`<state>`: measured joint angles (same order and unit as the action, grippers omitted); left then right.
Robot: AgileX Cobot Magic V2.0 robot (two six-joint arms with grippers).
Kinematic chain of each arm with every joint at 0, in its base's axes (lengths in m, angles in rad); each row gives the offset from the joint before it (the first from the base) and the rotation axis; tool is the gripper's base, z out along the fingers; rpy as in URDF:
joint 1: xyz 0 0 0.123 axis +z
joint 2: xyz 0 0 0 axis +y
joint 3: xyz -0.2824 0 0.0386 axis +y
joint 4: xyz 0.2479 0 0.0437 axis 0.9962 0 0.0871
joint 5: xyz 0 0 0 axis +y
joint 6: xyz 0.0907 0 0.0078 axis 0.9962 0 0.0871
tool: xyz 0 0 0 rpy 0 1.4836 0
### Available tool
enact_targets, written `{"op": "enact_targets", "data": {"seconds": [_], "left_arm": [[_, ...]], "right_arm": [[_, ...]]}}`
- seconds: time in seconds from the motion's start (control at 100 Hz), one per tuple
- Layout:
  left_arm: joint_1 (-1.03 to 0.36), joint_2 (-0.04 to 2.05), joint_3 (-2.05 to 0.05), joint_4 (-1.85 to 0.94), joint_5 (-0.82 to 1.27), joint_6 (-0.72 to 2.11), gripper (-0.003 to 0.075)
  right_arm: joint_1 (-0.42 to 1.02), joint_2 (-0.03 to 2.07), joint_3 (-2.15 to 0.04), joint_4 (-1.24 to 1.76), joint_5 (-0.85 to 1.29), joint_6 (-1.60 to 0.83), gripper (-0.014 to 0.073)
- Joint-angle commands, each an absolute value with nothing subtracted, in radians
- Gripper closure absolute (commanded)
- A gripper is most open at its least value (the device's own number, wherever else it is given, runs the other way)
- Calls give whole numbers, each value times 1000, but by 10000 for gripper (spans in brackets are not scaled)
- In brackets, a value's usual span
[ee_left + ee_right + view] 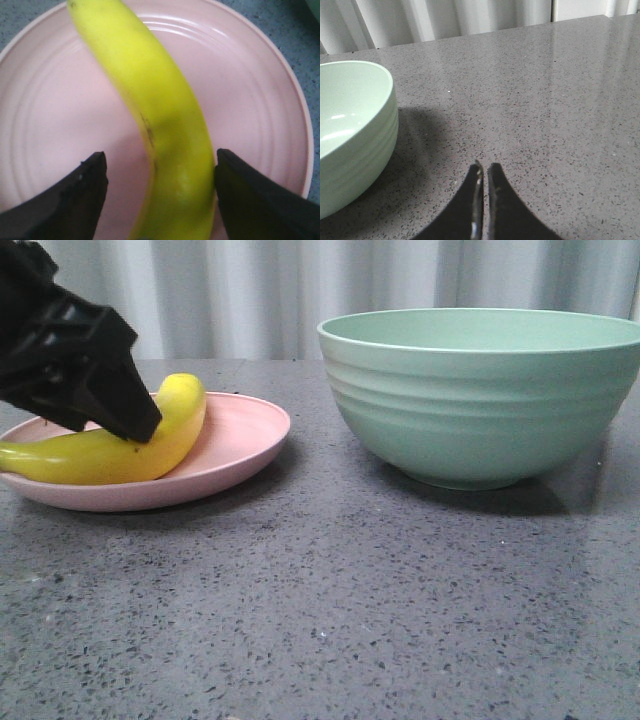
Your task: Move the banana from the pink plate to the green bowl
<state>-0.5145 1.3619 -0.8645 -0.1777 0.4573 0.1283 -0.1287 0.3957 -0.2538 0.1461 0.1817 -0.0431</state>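
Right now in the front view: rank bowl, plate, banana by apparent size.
1. green bowl, clearly the largest.
2. pink plate, wider than the banana, though its left edge is cut off by the frame.
3. banana, partly hidden by the left fingers.

Banana (110, 445): bright yellow, with a thin dark streak and a greenish shaded end. Plate (245, 435): pale pink, faint concentric rings. Bowl (480, 400) at 3 o'clock of the plate: pale mint green, horizontal ridges. Table (330, 610): grey, finely speckled. Left gripper (160, 187) and right gripper (483, 172): black. Curtain (300, 290): white, vertical folds.
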Motion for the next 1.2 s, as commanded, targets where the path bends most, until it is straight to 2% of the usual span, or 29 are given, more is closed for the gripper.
{"op": "enact_targets", "data": {"seconds": [0.0, 0.39, 0.5, 0.79, 0.97, 1.19], "left_arm": [[-524, 1360, -905, -192, 409, 134, 294], [-524, 1431, -929, -194, 405, 146, 297], [-524, 1437, -929, -195, 407, 146, 337], [-524, 1437, -929, -195, 403, 146, 507], [-524, 1433, -929, -201, 403, 146, 517], [-535, 1389, -929, -203, 403, 146, 517]], "right_arm": [[-134, 409, -290, 146, 97, -48, 656], [-134, 409, -290, 146, 97, -48, 656], [-134, 409, -290, 146, 97, -48, 656], [-134, 409, -290, 146, 99, -48, 656], [-131, 409, -300, 146, 162, -48, 656], [-72, 446, -414, 83, 363, -48, 656]]}}
